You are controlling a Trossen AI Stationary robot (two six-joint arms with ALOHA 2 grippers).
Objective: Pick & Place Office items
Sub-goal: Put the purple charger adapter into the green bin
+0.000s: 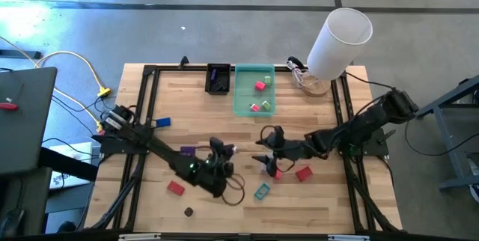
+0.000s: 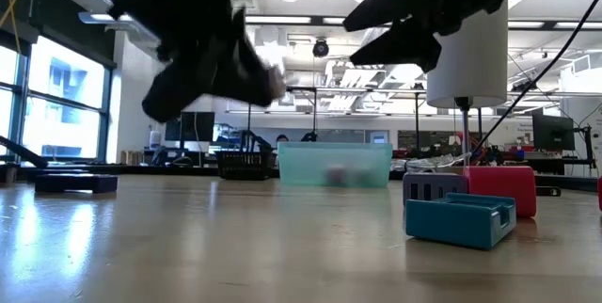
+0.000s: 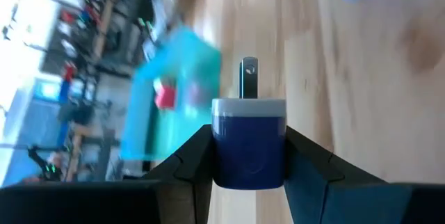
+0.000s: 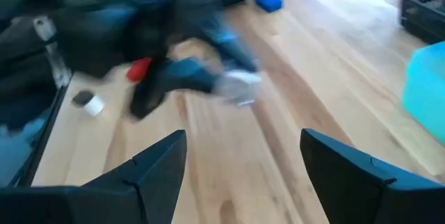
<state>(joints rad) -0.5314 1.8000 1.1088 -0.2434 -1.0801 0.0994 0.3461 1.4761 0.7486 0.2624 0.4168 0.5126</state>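
Observation:
My left gripper (image 1: 224,151) is over the table's middle, shut on a small blue-and-white plug-shaped piece (image 3: 249,147) with a metal prong. My right gripper (image 1: 268,148) stands open just right of it, holding nothing; its fingers (image 4: 160,161) frame bare wood. Loose pieces lie flat on the table: a red block (image 1: 176,188), a teal piece (image 1: 262,191), a red block (image 1: 303,173), a pink piece (image 1: 275,172), a purple one (image 1: 187,151), a blue one (image 1: 162,122) and a small black one (image 1: 188,212). The green tray (image 1: 241,106) holds pink pieces (image 1: 260,85). My left gripper pinches the plug piece by its blue body (image 3: 249,161) between the two fingers (image 3: 198,154), one on each side. Its white end (image 3: 249,106) and prong (image 3: 249,76) stick out past the fingertips. In the low view the piece is lifted clear of the table.
A small black tray (image 1: 218,78) sits left of the green tray at the far edge. A big white cylinder (image 1: 340,40) stands at the far right corner. Black frame rails (image 1: 142,121) run along both sides. Cables lie off the table's left.

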